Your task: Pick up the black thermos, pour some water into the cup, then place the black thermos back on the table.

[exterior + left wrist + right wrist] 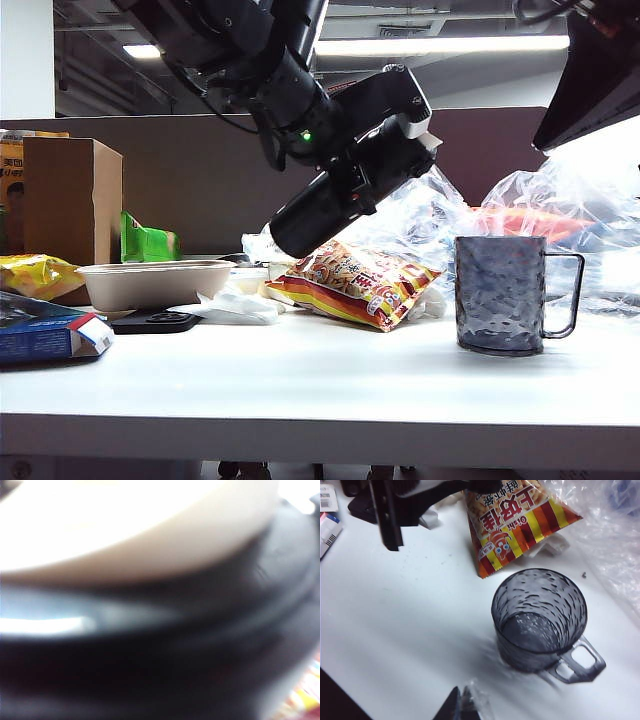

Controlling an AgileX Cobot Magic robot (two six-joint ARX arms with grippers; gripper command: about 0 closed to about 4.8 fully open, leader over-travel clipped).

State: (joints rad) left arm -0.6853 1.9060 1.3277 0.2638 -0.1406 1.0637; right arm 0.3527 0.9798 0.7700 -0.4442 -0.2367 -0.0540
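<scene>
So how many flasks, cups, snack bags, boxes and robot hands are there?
Flasks: 1, black thermos, tilted in left gripper, airborne
Cups: 1, cup on table
Snack bags: 3, striped bag, yellow bag, green bag
Boxes: 2, cardboard box, blue box
Grippers: 2, right gripper shut above table near cup
Total: 9

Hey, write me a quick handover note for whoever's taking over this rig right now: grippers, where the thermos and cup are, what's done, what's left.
Left gripper: holds the black thermos in the air, tilted, left of the cup; its wrist view is blurred black.
Right gripper: shut, empty, hovering above the table near the cup.
Cup: upright on the table, handle to the right in the exterior view; no water visible in it.
Done: thermos picked up.
Left: pour into the cup, then set the thermos back down.
</scene>
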